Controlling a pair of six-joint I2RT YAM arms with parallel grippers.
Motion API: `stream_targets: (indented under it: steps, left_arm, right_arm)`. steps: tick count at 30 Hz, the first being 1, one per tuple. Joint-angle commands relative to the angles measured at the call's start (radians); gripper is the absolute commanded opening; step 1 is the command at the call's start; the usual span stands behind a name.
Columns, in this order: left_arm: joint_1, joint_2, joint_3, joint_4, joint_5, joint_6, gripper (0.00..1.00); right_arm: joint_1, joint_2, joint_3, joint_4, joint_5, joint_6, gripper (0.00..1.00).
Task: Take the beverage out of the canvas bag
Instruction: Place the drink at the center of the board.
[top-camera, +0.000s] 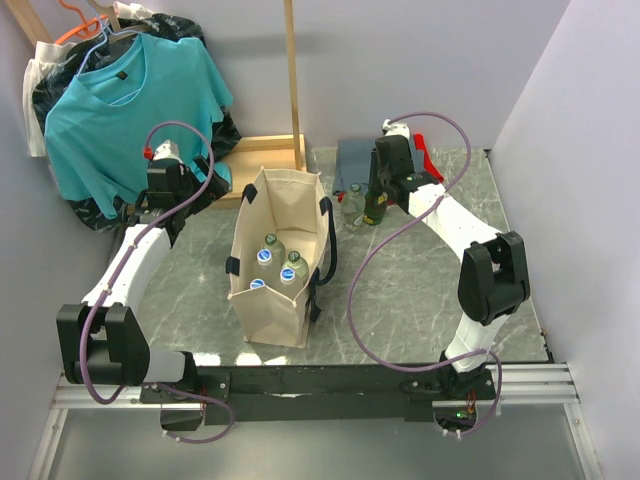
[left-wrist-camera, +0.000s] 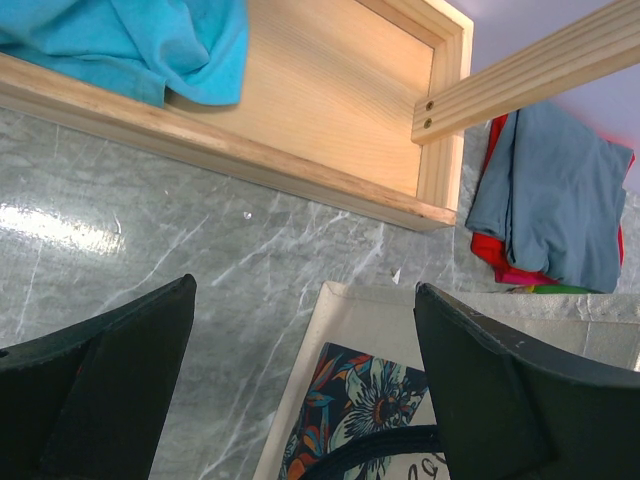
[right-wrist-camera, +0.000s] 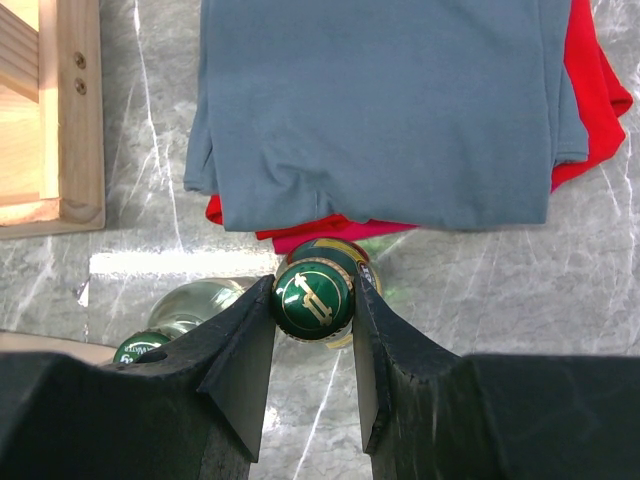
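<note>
Nearest, the canvas bag (top-camera: 268, 300) stands open on the grey table (top-camera: 420, 300), with several capped bottles (top-camera: 265, 255) upright inside. To its right, outside the bag, the right gripper (top-camera: 380, 190) is closed on the cap of a green bottle (right-wrist-camera: 313, 300), just beside a clear bottle (right-wrist-camera: 195, 305). At the bag's far left edge, the left gripper (left-wrist-camera: 305, 290) is spread wide and holds nothing. Behind lies a folded grey cloth (right-wrist-camera: 380, 100).

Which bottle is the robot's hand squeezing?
The dark green bottle with the green cap, on the table outside the canvas bag. The right hand grips its top; the clear bottle beside it and the bottles in the bag are free.
</note>
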Motion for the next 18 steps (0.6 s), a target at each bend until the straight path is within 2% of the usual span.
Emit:
stream_targets:
  steps: [1, 11, 13, 18]
  left_arm:
    - [-0.005, -0.003, 0.023, 0.025, 0.009, 0.002, 0.96]
    - [-0.007, -0.003, 0.026, 0.029, 0.015, -0.001, 0.96]
    - [-0.007, -0.006, 0.023, 0.029, 0.015, 0.001, 0.96]
    - [-0.008, -0.011, 0.023, 0.028, 0.012, 0.004, 0.96]
  right_arm:
    - [0.019, -0.039, 0.006, 0.066, -0.004, 0.026, 0.34]
    - [0.022, -0.042, 0.017, 0.050, 0.007, 0.032, 0.38]
    - [0.022, -0.039, 0.023, 0.039, 0.010, 0.032, 0.43]
    - [0.023, -0.041, 0.027, 0.036, 0.010, 0.032, 0.44]
